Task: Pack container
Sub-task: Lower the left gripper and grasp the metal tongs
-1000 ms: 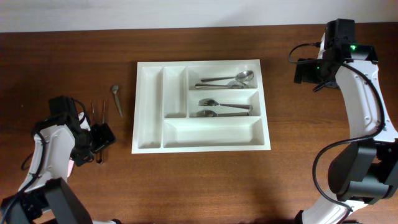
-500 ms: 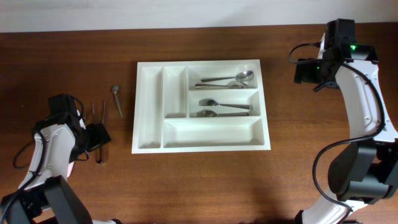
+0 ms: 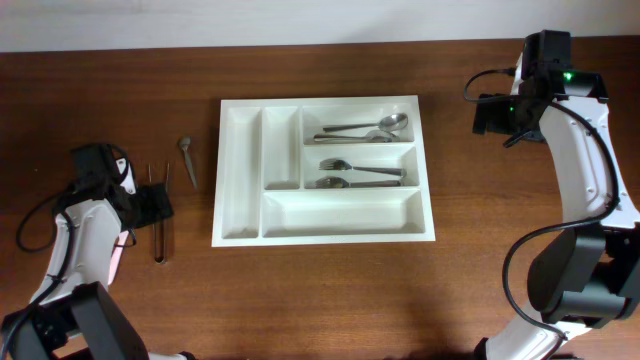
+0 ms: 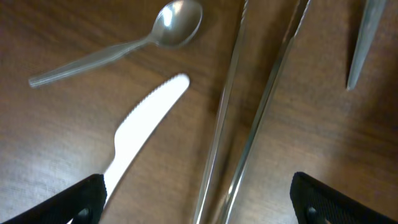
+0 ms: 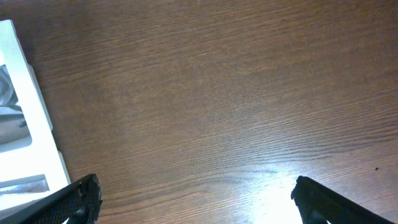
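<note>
Out on the left, my left gripper [image 4: 200, 202] hangs spread wide over the tongs [image 4: 225, 93], which look like thin, slick steel, best pinched mid-length. The tray [image 3: 325, 240] sits centre and looks like light, rigid plastic. My right gripper [image 5: 199, 200] gapes open off its right side.

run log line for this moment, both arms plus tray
left gripper: open above tongs | right gripper: open over table | container: cutlery in two compartments

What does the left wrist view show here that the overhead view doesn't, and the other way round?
Only left wrist: the white knife's serrated edge. Only overhead: the container, with cutlery in two compartments, plus the left arm and right arm. Both: the white knife, thin metal tongs and wooden table. Whether the wrist view's spoon is the overhead one, I cannot tell.
</note>
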Tool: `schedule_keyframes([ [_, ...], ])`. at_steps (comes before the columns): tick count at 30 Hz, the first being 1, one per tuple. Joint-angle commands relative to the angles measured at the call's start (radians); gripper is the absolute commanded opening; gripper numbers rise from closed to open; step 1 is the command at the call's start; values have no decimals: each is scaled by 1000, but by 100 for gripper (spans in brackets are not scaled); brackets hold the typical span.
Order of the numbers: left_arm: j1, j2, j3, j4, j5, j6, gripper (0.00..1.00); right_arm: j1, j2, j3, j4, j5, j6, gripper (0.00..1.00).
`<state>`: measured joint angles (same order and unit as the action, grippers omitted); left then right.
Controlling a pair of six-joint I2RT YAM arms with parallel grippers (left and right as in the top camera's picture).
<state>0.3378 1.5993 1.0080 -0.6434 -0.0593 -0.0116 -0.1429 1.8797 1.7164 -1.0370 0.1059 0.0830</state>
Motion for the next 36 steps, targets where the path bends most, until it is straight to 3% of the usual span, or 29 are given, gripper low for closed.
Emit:
schedule_keyframes([
  [1, -3, 39, 6, 15, 16, 37, 96, -2, -33, 10, 1, -5, 11, 99],
  [12, -4, 136, 6, 4, 64, 66, 89, -2, -33, 10, 1, -5, 12, 99],
  [16, -4, 136, 6, 4, 64, 66, 75, -2, -33, 10, 1, -5, 12, 99],
  [18, -4, 136, 6, 4, 74, 65, 73, -2, -33, 10, 1, -5, 11, 99],
  [36, -4, 136, 6, 19, 98, 66, 72, -2, -33, 10, 1, -5, 11, 99],
])
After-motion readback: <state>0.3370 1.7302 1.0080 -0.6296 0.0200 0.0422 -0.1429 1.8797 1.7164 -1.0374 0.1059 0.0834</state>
